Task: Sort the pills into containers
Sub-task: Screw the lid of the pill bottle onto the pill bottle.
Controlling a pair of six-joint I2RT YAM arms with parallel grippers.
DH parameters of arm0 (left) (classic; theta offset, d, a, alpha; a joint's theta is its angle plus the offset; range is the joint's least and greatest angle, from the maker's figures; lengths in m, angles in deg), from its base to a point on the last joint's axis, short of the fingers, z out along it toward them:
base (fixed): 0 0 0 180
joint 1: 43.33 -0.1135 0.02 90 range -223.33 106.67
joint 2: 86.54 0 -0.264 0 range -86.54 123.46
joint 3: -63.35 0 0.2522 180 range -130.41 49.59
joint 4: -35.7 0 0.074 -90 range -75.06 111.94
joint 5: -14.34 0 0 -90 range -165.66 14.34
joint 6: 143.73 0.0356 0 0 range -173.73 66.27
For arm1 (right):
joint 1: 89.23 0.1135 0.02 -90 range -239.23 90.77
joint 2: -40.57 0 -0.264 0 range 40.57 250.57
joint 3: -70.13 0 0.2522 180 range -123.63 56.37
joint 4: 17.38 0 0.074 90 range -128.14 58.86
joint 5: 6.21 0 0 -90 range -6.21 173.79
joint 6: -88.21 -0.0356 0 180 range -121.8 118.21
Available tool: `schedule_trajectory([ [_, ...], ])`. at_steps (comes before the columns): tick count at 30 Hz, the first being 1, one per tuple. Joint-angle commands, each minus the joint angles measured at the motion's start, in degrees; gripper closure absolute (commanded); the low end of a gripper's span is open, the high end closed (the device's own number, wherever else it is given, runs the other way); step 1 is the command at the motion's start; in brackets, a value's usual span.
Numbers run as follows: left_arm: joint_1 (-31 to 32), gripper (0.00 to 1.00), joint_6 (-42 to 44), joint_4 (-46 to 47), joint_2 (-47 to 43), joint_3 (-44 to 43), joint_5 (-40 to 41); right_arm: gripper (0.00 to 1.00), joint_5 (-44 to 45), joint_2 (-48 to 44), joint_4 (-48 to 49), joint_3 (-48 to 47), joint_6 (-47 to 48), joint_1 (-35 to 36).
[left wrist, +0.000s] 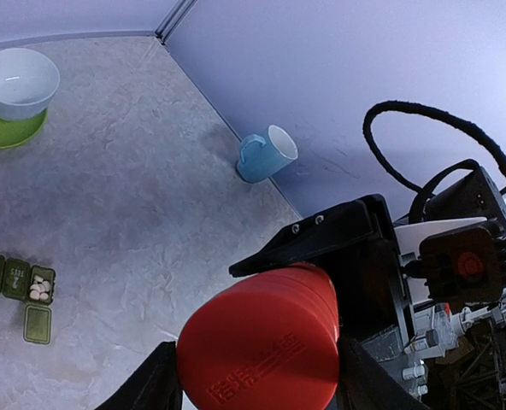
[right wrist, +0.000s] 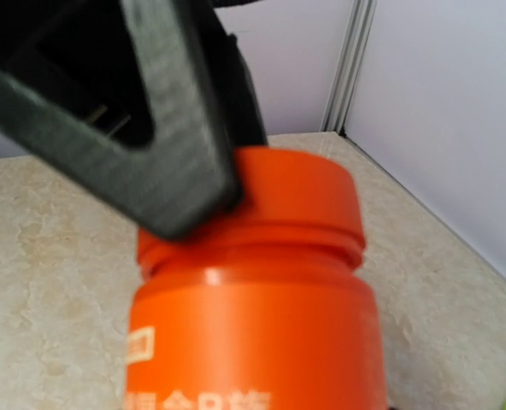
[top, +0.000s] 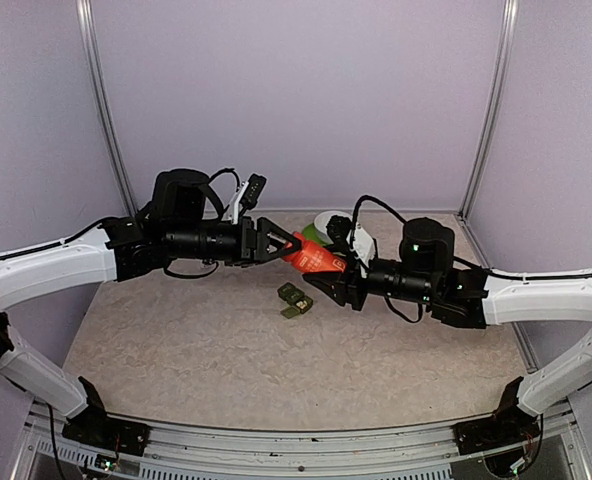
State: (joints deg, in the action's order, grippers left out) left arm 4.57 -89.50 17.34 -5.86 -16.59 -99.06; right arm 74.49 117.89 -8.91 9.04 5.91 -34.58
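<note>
A red bottle (top: 313, 258) is held in the air between both arms, lying nearly level. My left gripper (top: 288, 244) is closing on its cap (left wrist: 257, 346), with a finger on each side. My right gripper (top: 328, 272) is shut on the bottle's body (right wrist: 253, 342); its own fingers are hidden in the right wrist view. Below the bottle, the dark green containers (top: 294, 300) lie on the table. One compartment stands open with white pills (left wrist: 39, 287) inside, its lid (left wrist: 38, 325) folded out.
A white bowl (left wrist: 18, 81) (top: 324, 222) sits on a green plate (left wrist: 14, 135) at the back of the table, just behind the grippers. A blue mug (left wrist: 266, 154) stands by the right wall. Purple walls close off the back and sides.
</note>
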Motion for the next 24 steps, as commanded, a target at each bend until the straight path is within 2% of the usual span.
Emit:
schedule_trajectory([
  [1, -0.6, 0.44, 0.4, 1.8, 1.2, -1.9, -2.6, 0.8, -0.3, -2.2, 2.3, -0.4, 0.7, 0.7],
  [3, -0.7, 0.46, 0.3, 2.7, 1.5, -1.7, -3.6, 0.8, -0.7, -2.5, 2.7, 0.0, 0.7, 0.6],
  [7, -0.8, 0.63, 0.0, 4.8, 1.3, -0.8, -4.9, 0.8, -1.1, -2.5, 2.8, 0.3, 0.9, 0.6],
  [12, -0.6, 0.65, 1.7, 9.7, 0.0, 1.3, -8.5, 0.8, -2.0, -2.8, 4.3, 1.1, -1.2, 0.5],
  [19, 1.1, 0.67, 7.2, 17.5, -1.7, 4.8, -14.8, 0.82, -12.5, -2.0, 10.7, 1.6, -20.7, -1.4],
  [24, 2.5, 0.68, 11.2, 21.7, -3.1, 7.0, -19.2, 0.81, -20.8, -1.4, 20.6, 3.5, -37.7, -2.8],
])
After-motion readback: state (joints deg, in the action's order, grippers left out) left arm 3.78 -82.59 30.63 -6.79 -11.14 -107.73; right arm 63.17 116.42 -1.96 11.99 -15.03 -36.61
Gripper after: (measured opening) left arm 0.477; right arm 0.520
